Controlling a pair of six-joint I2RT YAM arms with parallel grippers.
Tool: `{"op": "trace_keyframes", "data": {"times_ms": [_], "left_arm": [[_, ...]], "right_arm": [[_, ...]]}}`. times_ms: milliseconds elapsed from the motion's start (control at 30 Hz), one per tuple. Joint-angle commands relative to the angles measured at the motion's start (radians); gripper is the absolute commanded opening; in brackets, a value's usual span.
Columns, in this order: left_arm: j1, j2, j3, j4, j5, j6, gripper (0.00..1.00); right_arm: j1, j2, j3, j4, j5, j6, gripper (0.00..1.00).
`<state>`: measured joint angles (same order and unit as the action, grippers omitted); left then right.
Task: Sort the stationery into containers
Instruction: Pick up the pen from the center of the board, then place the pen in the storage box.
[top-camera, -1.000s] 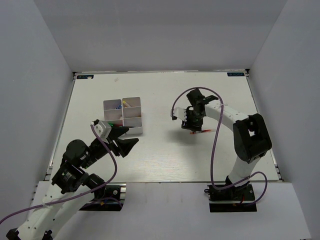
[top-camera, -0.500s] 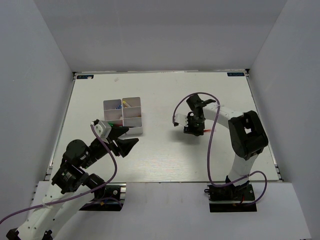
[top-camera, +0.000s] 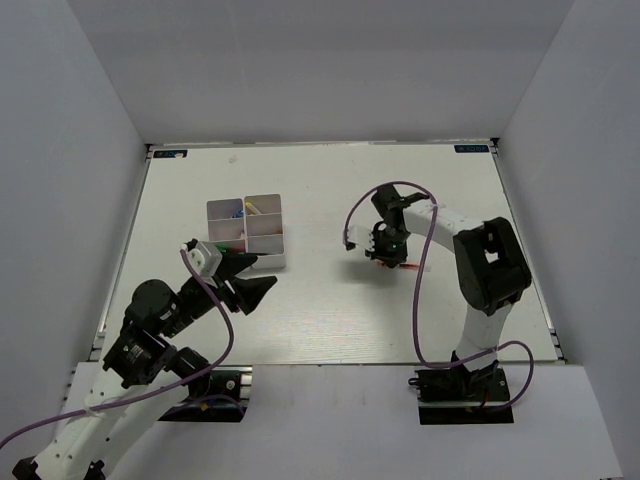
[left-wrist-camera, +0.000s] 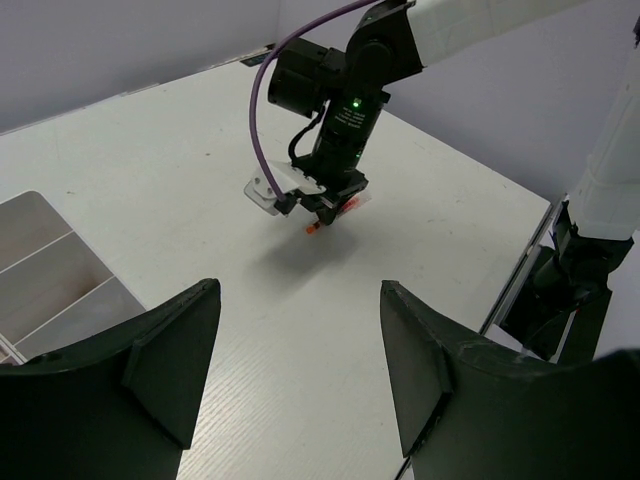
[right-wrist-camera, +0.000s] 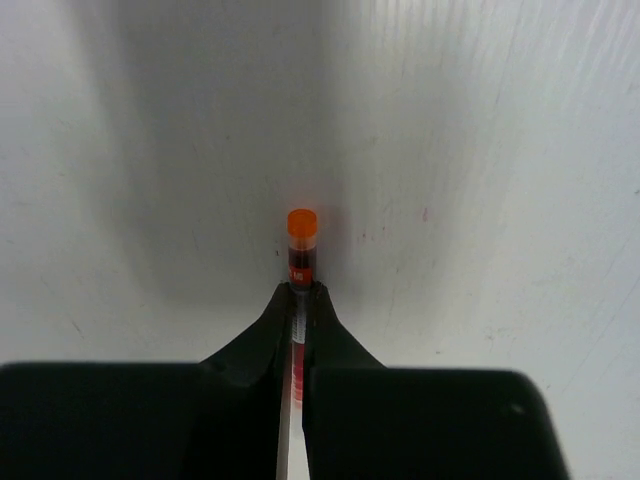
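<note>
A thin red pen (right-wrist-camera: 302, 245) with an orange cap lies on the white table. My right gripper (right-wrist-camera: 301, 292) is shut on its shaft, and both ends stick out past the fingertips. From above, the right gripper (top-camera: 383, 255) stands right of centre, with the red pen (top-camera: 388, 263) barely showing beneath it. The container tray (top-camera: 282, 232) sits to the left, with a few coloured stationery items (top-camera: 236, 212) in its back compartments. My left gripper (top-camera: 255, 277) hovers open and empty just in front of the tray. In the left wrist view the pen's tip (left-wrist-camera: 312, 228) pokes out under the right gripper (left-wrist-camera: 325, 210).
White walls close in the table on three sides. A purple cable (top-camera: 352, 215) loops off the right wrist. In the left wrist view the tray's corner (left-wrist-camera: 50, 290) lies at the left. The right arm's base (left-wrist-camera: 570, 290) stands at the table's near edge.
The right gripper came down over the red pen and shut on it. The left arm has not moved.
</note>
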<state>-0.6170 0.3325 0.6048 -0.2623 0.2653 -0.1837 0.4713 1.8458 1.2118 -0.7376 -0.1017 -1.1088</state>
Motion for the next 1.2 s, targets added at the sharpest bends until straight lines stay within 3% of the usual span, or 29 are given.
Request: {"op": "trace_keyframes", "data": {"times_ms": [0,200,233,367,467,500,600,700,1000,1167], "left_arm": [[0.005,-0.01,0.033,-0.006,-0.003,-0.002,0.75],[0.005,-0.021,0.024,-0.006,-0.003,-0.002,0.75],[0.005,-0.021,0.024,-0.006,0.006,-0.002,0.75],[0.005,-0.03,0.024,-0.006,0.017,-0.002,0.75],[0.005,-0.041,0.024,0.003,0.038,0.007,0.75],[0.005,-0.053,0.015,0.014,0.052,0.007,0.75],[0.005,-0.062,0.015,0.024,0.072,0.007,0.75],[0.005,-0.062,0.006,0.035,0.083,0.007,0.75],[0.005,-0.062,0.006,0.035,0.094,0.016,0.75],[0.005,-0.062,0.006,0.035,0.094,0.016,0.75]], "right_arm": [[0.007,0.024,0.142,-0.162,-0.147,-0.023,0.0],[0.045,0.107,0.61,-0.365,-0.598,0.058,0.0],[0.049,0.157,0.744,-0.371,-0.631,0.091,0.0],[0.102,0.239,0.941,-0.362,-0.806,0.216,0.0],[0.139,0.247,0.944,-0.223,-0.901,0.343,0.0],[0.145,0.242,0.925,-0.075,-0.918,0.404,0.0],[0.19,0.217,0.829,0.106,-0.958,0.501,0.0],[0.236,0.288,0.94,0.096,-0.981,0.533,0.0],[0.319,0.418,1.049,0.248,-0.995,0.674,0.0],[0.323,0.469,1.077,0.288,-0.983,0.676,0.0]]}}
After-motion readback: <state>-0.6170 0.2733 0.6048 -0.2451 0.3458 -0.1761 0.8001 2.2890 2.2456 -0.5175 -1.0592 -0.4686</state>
